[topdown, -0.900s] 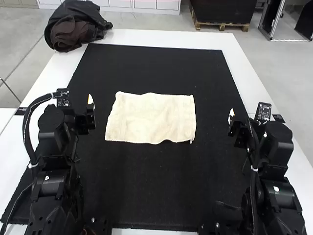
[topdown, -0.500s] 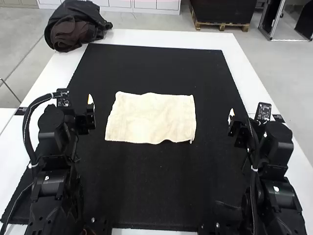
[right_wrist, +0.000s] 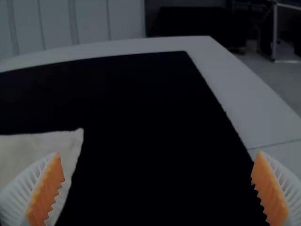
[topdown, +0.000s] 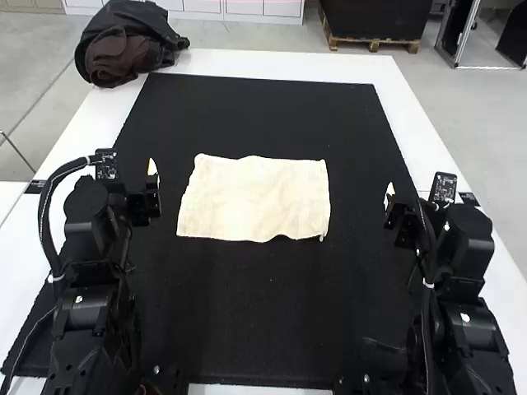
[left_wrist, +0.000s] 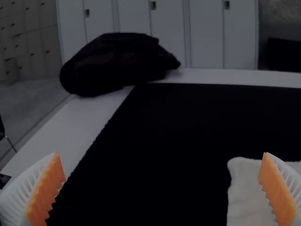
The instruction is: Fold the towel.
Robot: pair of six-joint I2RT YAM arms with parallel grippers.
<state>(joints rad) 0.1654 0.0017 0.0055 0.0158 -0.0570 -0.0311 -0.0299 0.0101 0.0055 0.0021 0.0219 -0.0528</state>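
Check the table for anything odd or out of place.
Two minor things. A dark bundle is heaped at the far left corner of the table, apparently unrelated to the folding. The near edge of the towel is wavy rather than straight. No spill or damage visible.

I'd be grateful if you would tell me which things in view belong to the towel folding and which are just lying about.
For the job:
- cream towel, spread on the mat
- left gripper, open
- right gripper, open
- black mat, the work surface

Just lying about:
- dark bundle on the table's far left corner
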